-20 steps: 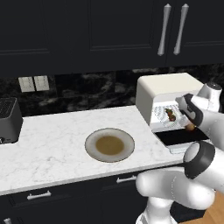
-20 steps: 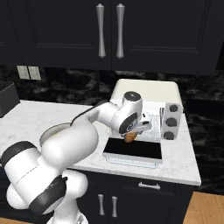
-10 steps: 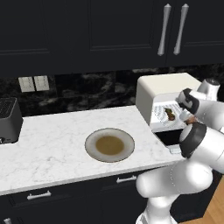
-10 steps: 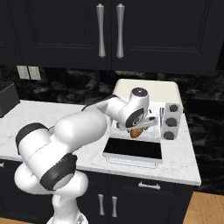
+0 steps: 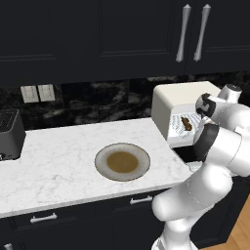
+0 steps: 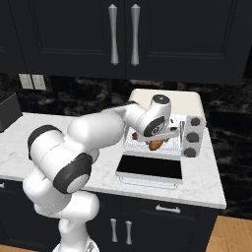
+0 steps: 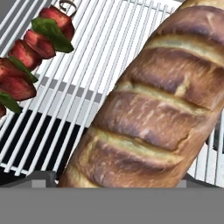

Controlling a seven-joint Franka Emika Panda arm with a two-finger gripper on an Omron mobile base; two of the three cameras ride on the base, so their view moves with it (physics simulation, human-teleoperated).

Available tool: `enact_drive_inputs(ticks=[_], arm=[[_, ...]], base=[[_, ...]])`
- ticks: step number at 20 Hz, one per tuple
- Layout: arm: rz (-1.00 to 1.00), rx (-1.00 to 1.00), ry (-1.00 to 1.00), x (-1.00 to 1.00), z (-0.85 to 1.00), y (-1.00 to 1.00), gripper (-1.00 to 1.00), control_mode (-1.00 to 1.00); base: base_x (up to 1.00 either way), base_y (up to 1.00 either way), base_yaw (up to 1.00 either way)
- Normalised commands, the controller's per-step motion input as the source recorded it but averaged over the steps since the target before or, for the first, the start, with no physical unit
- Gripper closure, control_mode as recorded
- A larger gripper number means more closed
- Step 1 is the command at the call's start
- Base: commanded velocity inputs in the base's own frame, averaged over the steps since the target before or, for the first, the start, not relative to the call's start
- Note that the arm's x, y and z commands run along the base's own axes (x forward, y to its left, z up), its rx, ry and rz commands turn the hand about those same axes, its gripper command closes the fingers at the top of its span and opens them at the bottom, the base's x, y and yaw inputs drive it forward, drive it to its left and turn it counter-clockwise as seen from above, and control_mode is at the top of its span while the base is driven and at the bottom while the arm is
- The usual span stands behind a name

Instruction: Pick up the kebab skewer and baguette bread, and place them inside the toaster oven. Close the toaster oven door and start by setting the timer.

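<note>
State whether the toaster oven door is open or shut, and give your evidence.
Open. The toaster oven door lies folded down flat on the counter before the toaster oven, leaving the wire rack exposed.

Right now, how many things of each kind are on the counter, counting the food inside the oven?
Food: 2, skewer and baguette, the skewer on the rack, the baguette held in my gripper just above it
Appliances: 2, toaster oven and black toaster
Plates: 1, plate
Total: 5

I am working in a rendered kitchen: black cabinets with long silver bar handles [image 6: 114, 34], white marble countertop [image 5: 58, 163], black marble backsplash [image 5: 107, 101], cream-white boxy toaster oven [image 6: 170, 102], black slot toaster [image 5: 10, 134].
</note>
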Motion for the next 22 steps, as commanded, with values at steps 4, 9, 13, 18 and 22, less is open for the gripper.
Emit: enact_drive_inputs(ticks=[4,9,13,18,22], arm=[[0.0,0.0,0.0,0.0,-0.16,-0.04,1.0,-1.0],[0.0,0.0,0.0,0.0,-0.19,0.0,1.0,-1.0],[0.0,0.0,0.0,-0.02,-0.25,0.0,1.0,-1.0],[0.0,0.0,0.05,-0.16,-0.29,0.0,1.0,-1.0],[0.0,0.0,0.1,-0.19,-0.25,0.0,1.0,-1.0]], base=[[0.0,0.0,0.0],[0.0,0.0,0.0],[0.0,0.0,0.0],[0.0,0.0,0.0],[0.0,0.0,0.0]])
